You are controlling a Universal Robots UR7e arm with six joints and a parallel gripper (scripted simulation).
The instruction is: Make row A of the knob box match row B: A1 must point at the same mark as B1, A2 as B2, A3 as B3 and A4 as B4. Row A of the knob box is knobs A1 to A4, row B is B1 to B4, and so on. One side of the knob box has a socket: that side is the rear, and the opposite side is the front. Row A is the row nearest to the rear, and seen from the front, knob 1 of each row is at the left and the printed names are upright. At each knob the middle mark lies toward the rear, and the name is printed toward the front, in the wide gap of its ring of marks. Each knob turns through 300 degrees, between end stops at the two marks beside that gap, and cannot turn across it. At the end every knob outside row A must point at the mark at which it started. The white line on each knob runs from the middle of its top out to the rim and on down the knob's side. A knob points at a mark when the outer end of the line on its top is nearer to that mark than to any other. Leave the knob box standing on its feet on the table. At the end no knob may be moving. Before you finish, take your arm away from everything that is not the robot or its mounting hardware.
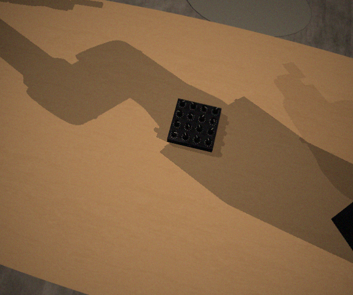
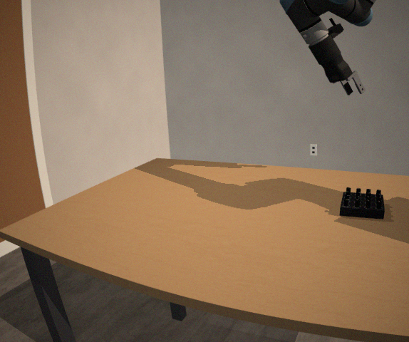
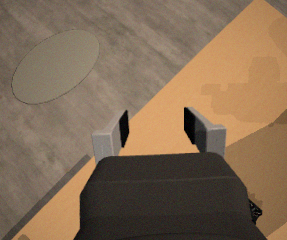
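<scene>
Jaws (image 2: 355, 92) wide, nothing between them, high above the box (image 1: 190, 145) (image 2: 361, 211) (image 3: 255, 208)! It sits on the tabletop (image 1: 106, 196) (image 2: 182, 235) (image 3: 168, 112), probably light enough to skid; pinch each slim, stiff knob squarely by its sides, twist gently.

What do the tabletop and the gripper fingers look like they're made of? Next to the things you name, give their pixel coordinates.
Tabletop (image 1: 106, 196) (image 2: 197, 239) (image 3: 163, 135): probably wood or laminate, matte, from its faint grain. Fingers (image 2: 355, 88): likely satin metal, judging by smooth grey surfaces; their black inner pads could be rubber.

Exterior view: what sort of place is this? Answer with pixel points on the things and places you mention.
Probably a plain office or lab-like room: a wood-topped table (image 2: 182, 239) with dark legs (image 2: 44, 287) (image 2: 177, 311), a grey wall with an outlet (image 2: 313, 149), and a robot arm (image 2: 326, 57) over it.
</scene>
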